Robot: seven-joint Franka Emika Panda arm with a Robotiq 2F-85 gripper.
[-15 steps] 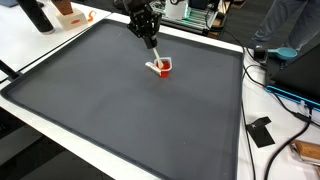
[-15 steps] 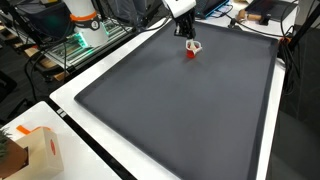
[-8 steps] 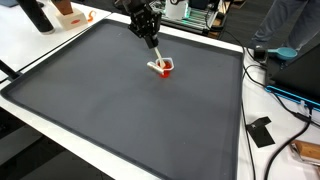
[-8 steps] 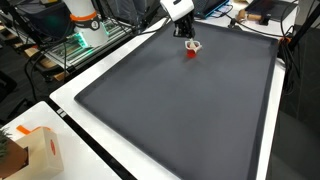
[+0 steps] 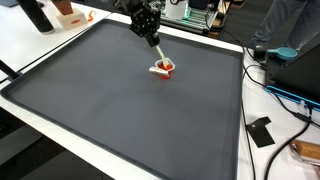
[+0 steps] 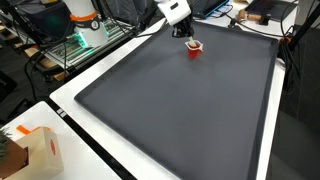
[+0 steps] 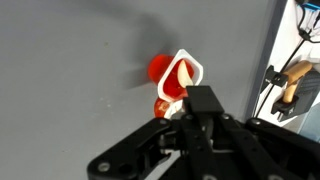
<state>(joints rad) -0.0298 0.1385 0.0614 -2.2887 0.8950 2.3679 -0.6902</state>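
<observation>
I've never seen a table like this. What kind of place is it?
Probably a robot lab: a robot arm over a big grey mat, loose cables at the side, and a rack of wired equipment nearby.

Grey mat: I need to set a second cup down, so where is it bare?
Nearly all of the grey mat is bare, from its near edge up to the red cup. It is crowded only at the far edge, where the gripper holds a white stick in the cup. Cables clutter the white table beside it.
</observation>
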